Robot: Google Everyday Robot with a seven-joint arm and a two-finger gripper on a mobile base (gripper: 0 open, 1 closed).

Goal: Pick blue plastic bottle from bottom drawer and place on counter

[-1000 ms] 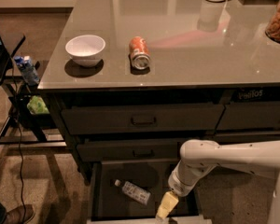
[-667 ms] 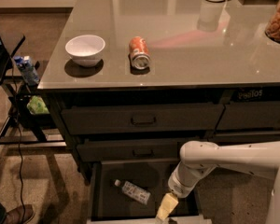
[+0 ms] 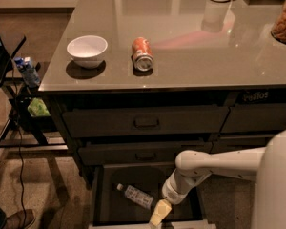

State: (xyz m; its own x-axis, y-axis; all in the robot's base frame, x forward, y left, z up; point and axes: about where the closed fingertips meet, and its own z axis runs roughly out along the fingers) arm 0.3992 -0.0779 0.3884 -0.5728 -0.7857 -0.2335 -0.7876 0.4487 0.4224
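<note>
Because the blue plastic bottle (image 3: pixel 136 196) lies on its side on the flat floor of the bottom drawer (image 3: pixel 107 208), cap toward the back left, it is likely to roll or skid if it is nudged rather than squarely pinched. The gripper (image 3: pixel 159 213) hangs low inside the drawer, just beside the bottle's near right end and close to the pale front rim. Whether it touches the bottle cannot be told. A sideways brush from there could push the bottle toward the left wall, out of easy reach. A grip taken only at the end of the smooth, round body could let it swing or slip on the lift.

The arm (image 3: pixel 214 160) reaches in under the 2 upper drawers (image 3: pixel 145 122), so a steep lift risks clipping their fronts or the edge of the bench (image 3: pixel 190 56). On the bench, the orange can (image 3: pixel 142 54) and white bowl (image 3: pixel 87 50) sit near the front edge and narrow the landing space there.

As for the jaws, whether they are spread or pressed together cannot be told, and nothing appears to be held.
</note>
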